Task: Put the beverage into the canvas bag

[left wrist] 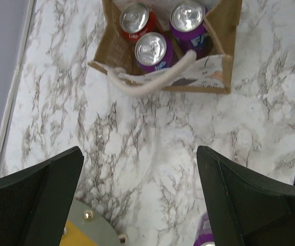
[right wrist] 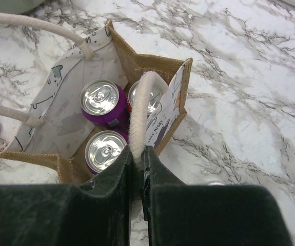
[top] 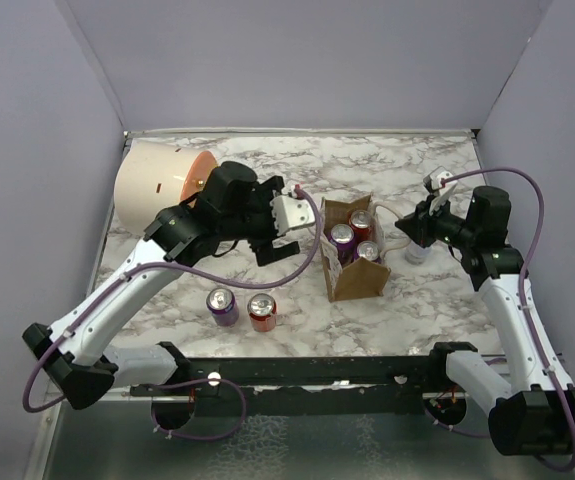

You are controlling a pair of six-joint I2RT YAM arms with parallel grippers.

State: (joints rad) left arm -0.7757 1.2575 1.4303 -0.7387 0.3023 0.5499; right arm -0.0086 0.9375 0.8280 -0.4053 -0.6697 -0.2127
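Between your clenched right fingers (right wrist: 119, 184) sits the white handle (right wrist: 139, 113) of the brown bag (right wrist: 142, 64), three cans (right wrist: 100, 101) standing inside it just ahead. Your left fingers (left wrist: 39, 195) are spread wide above the surface (left wrist: 147, 154), the bag beyond their tips.

canvas bag (right wrist: 152, 64) — coarse brown woven cloth, smooth white printed lining | rope handle (right wrist: 139, 113) — twisted cream cord, rough | cans (right wrist: 99, 98) bright shiny metal tops, glossy painted sides | table (left wrist: 152, 154) smooth marble-look, faint sheen
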